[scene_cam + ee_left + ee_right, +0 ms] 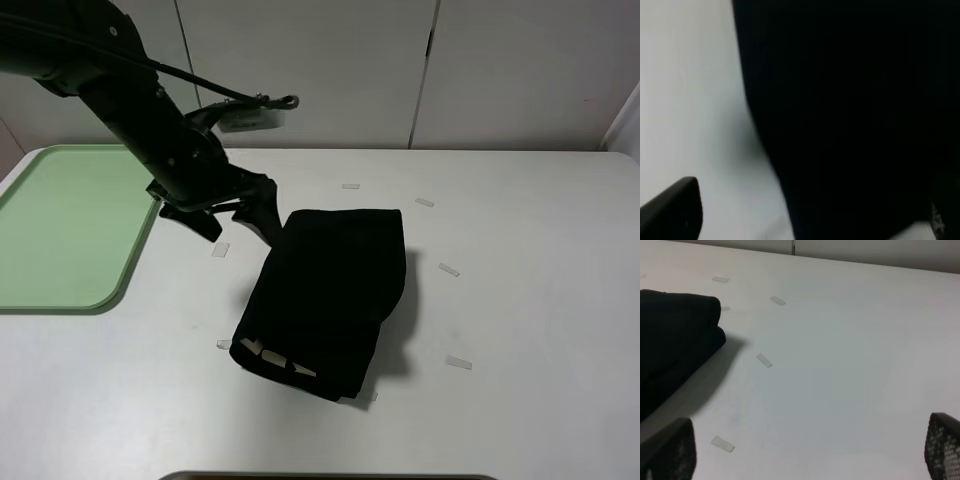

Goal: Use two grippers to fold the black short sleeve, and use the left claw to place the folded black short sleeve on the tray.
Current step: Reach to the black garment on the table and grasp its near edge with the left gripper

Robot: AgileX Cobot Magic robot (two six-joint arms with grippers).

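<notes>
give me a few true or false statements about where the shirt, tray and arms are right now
1. The black T-shirt lies folded on the white table. True.
2. The T-shirt is already on the pale-green tray. False: the tray is bare and the shirt lies on the table to its right.
3. The left end effector is at the shirt's far left corner. True.
4. The right end effector is clamped on the shirt. False: the right wrist view shows its fingers spread over bare table, apart from the shirt.
5. Pale lettering shows at the shirt's near edge. True.
</notes>
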